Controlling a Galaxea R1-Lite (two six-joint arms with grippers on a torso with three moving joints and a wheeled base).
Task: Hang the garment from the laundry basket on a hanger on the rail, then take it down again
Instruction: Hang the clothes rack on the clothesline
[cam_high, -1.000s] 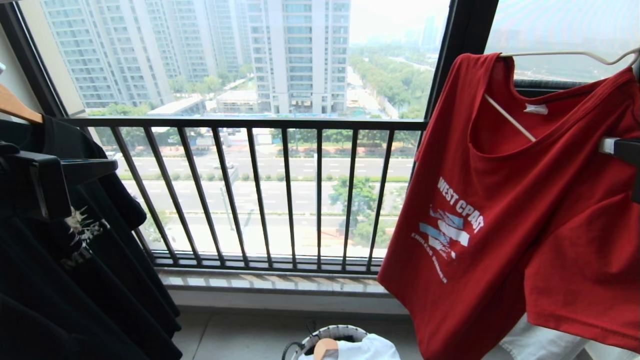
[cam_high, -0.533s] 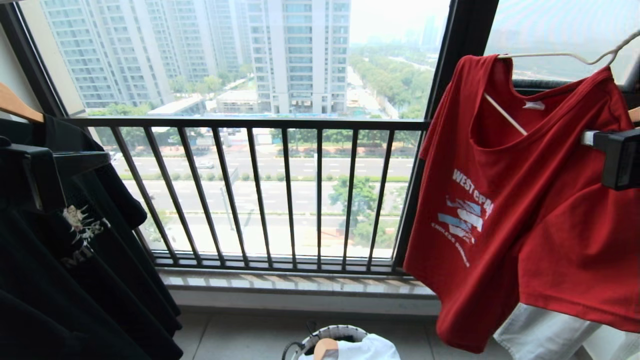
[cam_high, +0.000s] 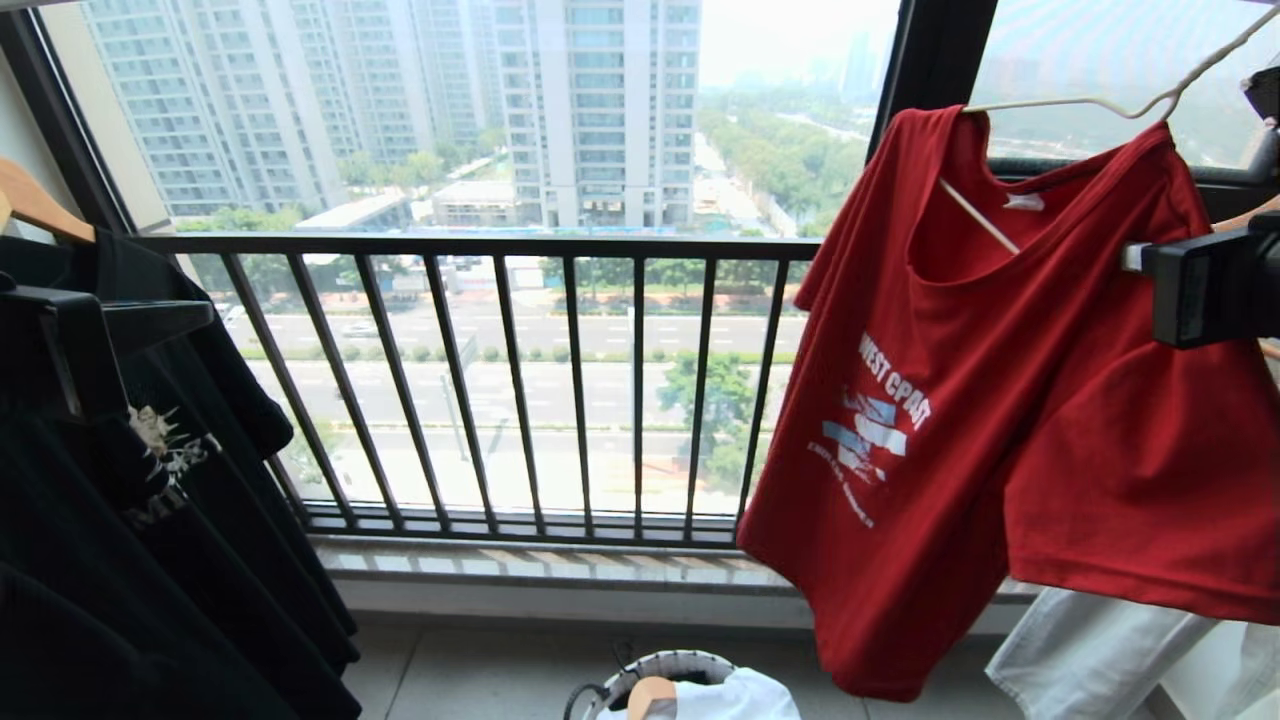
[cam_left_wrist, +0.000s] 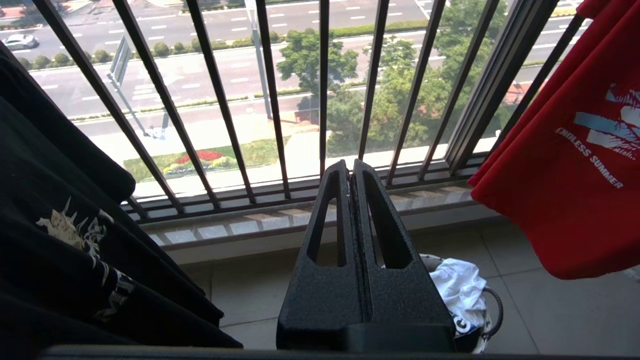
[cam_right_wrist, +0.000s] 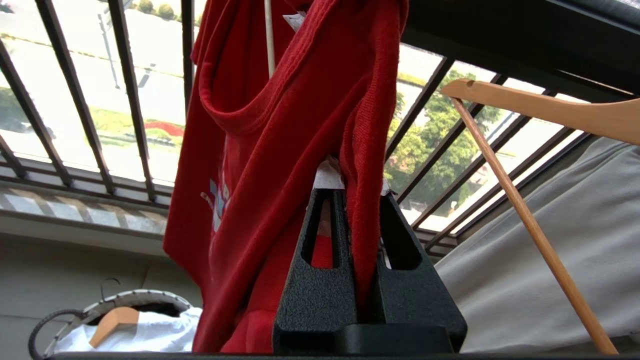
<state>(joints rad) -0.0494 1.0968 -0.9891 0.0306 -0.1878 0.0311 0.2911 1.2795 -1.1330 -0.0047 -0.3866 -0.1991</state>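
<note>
On the left, the black T-shirt (cam_high: 150, 520) is hanging from a wooden hanger (cam_high: 35, 205), and the left gripper (cam_left_wrist: 351, 172) is idling beside it with its fingers pressed together on nothing. At centre, the dark railing (cam_high: 500, 380) is fronting the window, and the laundry basket (cam_high: 660, 668) is sitting on the floor below with a white cloth (cam_high: 740, 695) in it. On the right, the garment (cam_high: 1000, 400) — red, with its chest print showing — is draping from the hanger (cam_high: 1100, 102), whose thin wire is running through the neck opening. The right gripper (cam_right_wrist: 357, 200) is pinching a fold of the red fabric at the shoulder. The rail is not showing in any view, so whether the hook is resting on it cannot be told. The cotton looks light, soft and limp — likely to slide along smooth wire, so a hold at the collar or shoulder seam, near the wire, should be steadying it best.
</note>
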